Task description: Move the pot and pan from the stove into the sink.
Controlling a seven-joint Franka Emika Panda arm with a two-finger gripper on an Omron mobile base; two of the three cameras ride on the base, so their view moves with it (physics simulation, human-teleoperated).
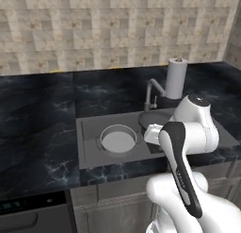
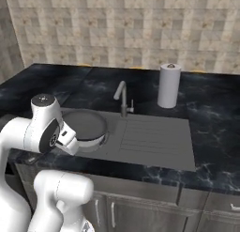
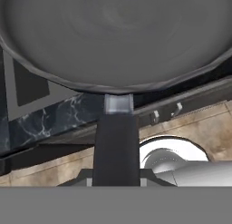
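Pan (image 3: 113, 32) handle clamped in gripper (image 3: 116, 180), fingertips hidden, arm covering pan rim, pot (image 1: 118, 140) in sink (image 1: 89, 154)

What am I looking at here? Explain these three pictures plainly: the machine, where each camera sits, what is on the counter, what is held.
The machine is a white robot arm on a base that can drive, in a rendered kitchen. Two pictures come from cameras on the base, behind the arm: one from its left, one from its right. The third comes from a camera on the hand, looking along the gripper.

On the dark counter you see a sink with a faucet, and a paper towel roll behind it. A pot sits in the sink.

The gripper is shut on the handle of a pan, holding it at the sink, beside the pot.
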